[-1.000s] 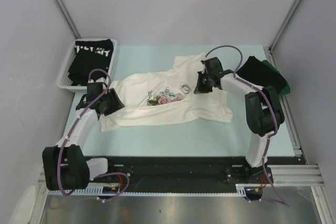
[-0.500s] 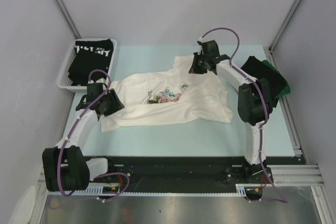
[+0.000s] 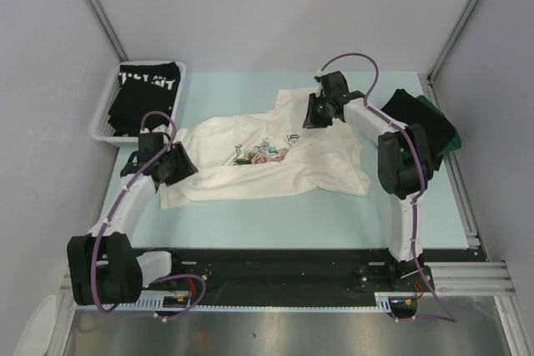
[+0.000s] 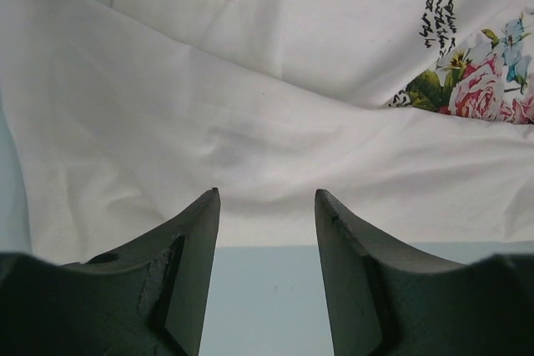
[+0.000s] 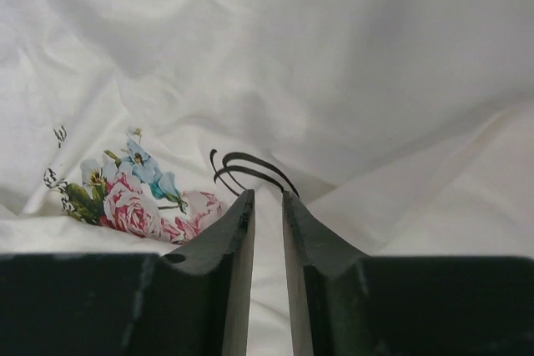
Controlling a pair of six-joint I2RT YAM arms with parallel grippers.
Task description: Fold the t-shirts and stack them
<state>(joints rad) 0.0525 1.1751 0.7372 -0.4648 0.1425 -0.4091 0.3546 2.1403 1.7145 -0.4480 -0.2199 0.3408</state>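
The white floral t-shirt [image 3: 250,177] is lying rumpled left-to-right on the table [image 3: 234,93], and we're watching the left gripper [image 4: 267,199] hanging wide apart at its left hem, the right gripper [image 5: 267,198] barely parted over its far edge.

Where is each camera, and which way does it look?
Top camera: above behind the arms, looking down at the table; both arms show.
Left wrist: on the left gripper, facing the white t-shirt's edge; its fingers show.
Right wrist: on the right gripper, facing the flower print; its fingers show.
All share the flower print.
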